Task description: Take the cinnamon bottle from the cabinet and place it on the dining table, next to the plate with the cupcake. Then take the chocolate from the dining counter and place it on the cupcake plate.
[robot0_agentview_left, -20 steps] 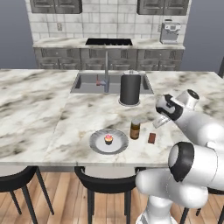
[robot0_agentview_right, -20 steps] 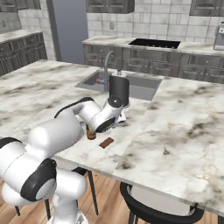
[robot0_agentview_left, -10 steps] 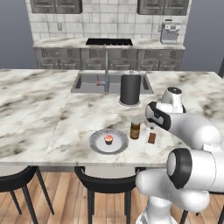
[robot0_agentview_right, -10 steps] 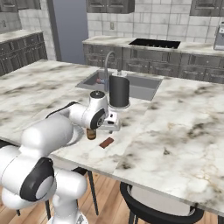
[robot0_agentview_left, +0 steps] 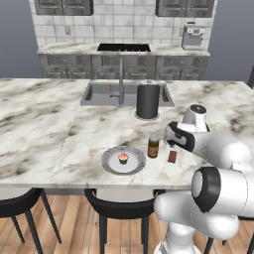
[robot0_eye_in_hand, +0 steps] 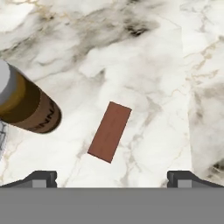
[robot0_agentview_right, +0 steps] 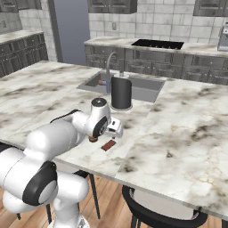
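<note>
The chocolate lies flat on the marble dining counter, right of the cinnamon bottle. The bottle stands upright beside the grey plate that holds the cupcake. My gripper hangs open just above the chocolate, touching nothing. In the hand view the chocolate lies between and a little ahead of my gripper, with the bottle at the left. From the right base view the chocolate sits below my gripper; my arm hides most of the bottle.
A tall black cylinder stands behind the bottle, at the edge of the sink with its faucet. Dark stools are tucked under the counter's near edge. Bare marble stretches far to the left and right.
My hand has swung left and come down from beside the counter's right part to just over the chocolate. The jaws stayed open; bottle, plate and chocolate have not moved.
</note>
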### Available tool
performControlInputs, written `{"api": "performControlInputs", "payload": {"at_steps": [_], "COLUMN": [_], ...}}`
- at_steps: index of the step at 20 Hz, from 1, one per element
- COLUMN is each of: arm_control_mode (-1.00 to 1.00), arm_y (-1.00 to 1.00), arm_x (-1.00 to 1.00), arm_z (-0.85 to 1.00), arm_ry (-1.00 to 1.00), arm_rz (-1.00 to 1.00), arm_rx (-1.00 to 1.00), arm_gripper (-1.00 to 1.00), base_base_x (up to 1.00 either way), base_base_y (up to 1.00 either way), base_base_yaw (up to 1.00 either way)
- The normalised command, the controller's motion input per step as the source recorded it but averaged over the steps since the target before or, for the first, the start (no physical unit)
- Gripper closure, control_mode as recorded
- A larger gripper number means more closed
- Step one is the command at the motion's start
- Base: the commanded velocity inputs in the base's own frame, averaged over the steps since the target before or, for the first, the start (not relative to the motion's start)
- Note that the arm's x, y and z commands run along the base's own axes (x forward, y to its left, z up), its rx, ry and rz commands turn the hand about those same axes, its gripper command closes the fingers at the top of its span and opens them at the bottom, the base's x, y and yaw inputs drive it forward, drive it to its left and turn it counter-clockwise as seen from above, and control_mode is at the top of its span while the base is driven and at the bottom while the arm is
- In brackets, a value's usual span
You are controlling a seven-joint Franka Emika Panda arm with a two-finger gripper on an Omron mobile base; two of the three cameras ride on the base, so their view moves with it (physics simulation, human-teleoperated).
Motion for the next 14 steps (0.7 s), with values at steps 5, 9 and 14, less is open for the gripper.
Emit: {"api": "performControlInputs", "payload": {"at_steps": [5,9,14], "arm_control_mode": [-1.00,-1.00,-1.00], "arm_y": [0.00,-0.05,-0.10], "arm_x": [0.08,0.06,0.09], "arm_z": [-0.33,-0.28,-0.16], "arm_ry": [0.00,0.00,0.10], "arm_rz": [-0.14,0.01,0.03], "arm_rx": [0.01,0.07,0.10], "arm_gripper": [-1.00,-1.00,-1.00], "base_base_x": [0.00,0.00,0.00], "base_base_y": [0.00,0.00,0.00], "base_base_yaw": [0.00,0.00,0.00]}}
